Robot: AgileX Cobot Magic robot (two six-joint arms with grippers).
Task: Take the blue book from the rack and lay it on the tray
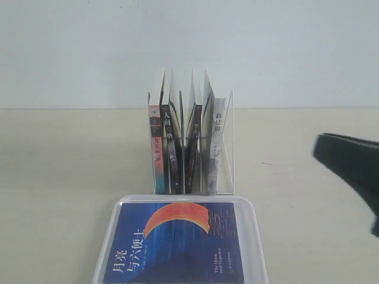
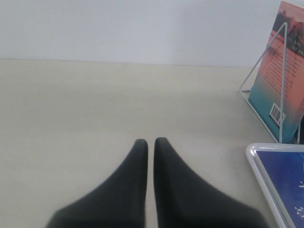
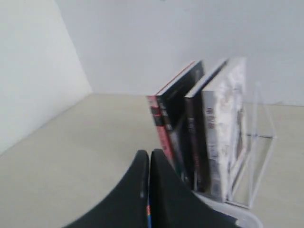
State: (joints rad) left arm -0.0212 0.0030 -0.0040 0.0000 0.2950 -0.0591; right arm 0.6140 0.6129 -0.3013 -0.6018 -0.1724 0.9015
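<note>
Surface, exterior view: pale tabletop (image 1: 59, 177), white wall; your blue book (image 1: 174, 242) lies flat, cover up, in the tray (image 1: 183, 198) just before the rack (image 1: 228, 148). Task looks done.
Room, exterior view: right gripper (image 1: 320, 151) hangs well apart from the rack, with bare table around it.
Left wrist view: left gripper (image 2: 151, 142) is closed and empty, beside the tray's corner.
Right wrist view: you see its jaws pressed together on nothing, near the other books (image 3: 199, 133).

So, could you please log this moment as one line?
blue book: flat on tray | rack: other books upright | left end effector: shut | right end effector: shut
</note>
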